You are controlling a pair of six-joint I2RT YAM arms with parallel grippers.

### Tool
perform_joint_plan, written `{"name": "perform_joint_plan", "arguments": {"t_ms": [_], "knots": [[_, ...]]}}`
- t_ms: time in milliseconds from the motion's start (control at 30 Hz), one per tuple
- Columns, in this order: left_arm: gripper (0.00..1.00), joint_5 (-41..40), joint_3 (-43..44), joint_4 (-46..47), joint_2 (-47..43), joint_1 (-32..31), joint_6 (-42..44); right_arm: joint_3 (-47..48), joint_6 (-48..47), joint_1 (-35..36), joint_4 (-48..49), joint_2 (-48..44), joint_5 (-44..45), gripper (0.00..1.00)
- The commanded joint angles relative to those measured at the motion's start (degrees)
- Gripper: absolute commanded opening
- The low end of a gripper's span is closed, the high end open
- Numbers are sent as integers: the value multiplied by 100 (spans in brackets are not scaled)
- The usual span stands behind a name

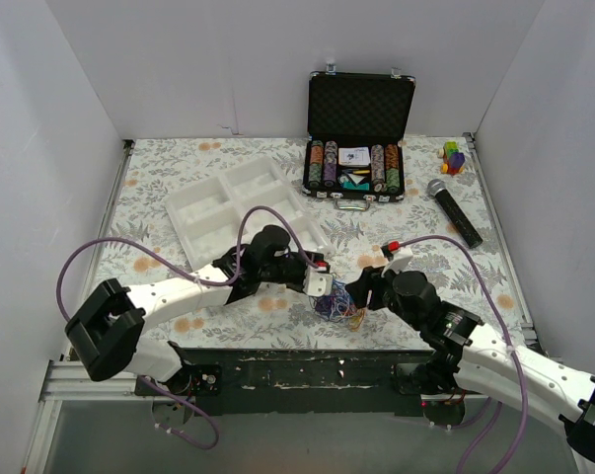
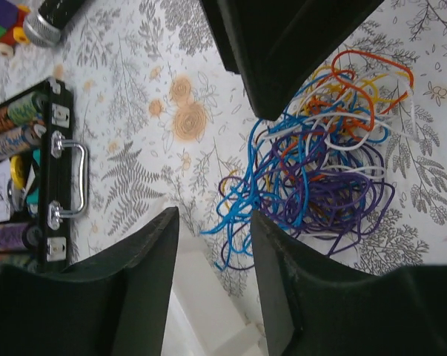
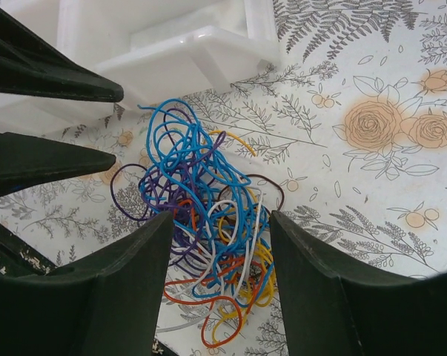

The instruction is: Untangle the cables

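The cables [image 1: 334, 303] lie as one fist-sized tangle of blue, purple, orange, yellow and white wires on the floral table near its front edge. My left gripper [image 1: 317, 283] is open just left of the tangle. In the left wrist view the tangle [image 2: 319, 170] lies past the open left gripper [image 2: 214, 215], with a few blue loops reaching toward the gap. My right gripper [image 1: 362, 292] is open at the tangle's right side. In the right wrist view the open right gripper [image 3: 221, 215] straddles the tangle [image 3: 208, 200], with nothing gripped.
A white compartment tray [image 1: 238, 202] lies just behind the left gripper and shows in the right wrist view [image 3: 171, 44]. An open case of poker chips [image 1: 356, 148], a microphone [image 1: 455, 212] and a coloured toy [image 1: 454, 156] sit at the back right. The table's front edge [image 1: 307, 348] is close to the tangle.
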Motion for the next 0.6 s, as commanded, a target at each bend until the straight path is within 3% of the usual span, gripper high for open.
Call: {"name": "perform_joint_plan", "arguments": {"t_ms": [0,100,267,300,400,567], "knots": [[42,310,68,426,299,-194,929,-57,85,-46,-24,-155,-86,63],[43,337,209,391,668,-212,1193,-57,85,-64,2,-155,-165,63],[43,293,806,-506,1266,-212,1686,-39,59,-99,37,-138,-244,63],[42,267,868,-532,1336,-212,1677,-39,50,-116,28,-155,-253,63],[26,214,983,-550,1425,-212,1651,-57,59,-125,63,-164,-306,63],[25,91,939,-611,1144,-212,1554,-101,6,-152,160,-94,-385,63]]}}
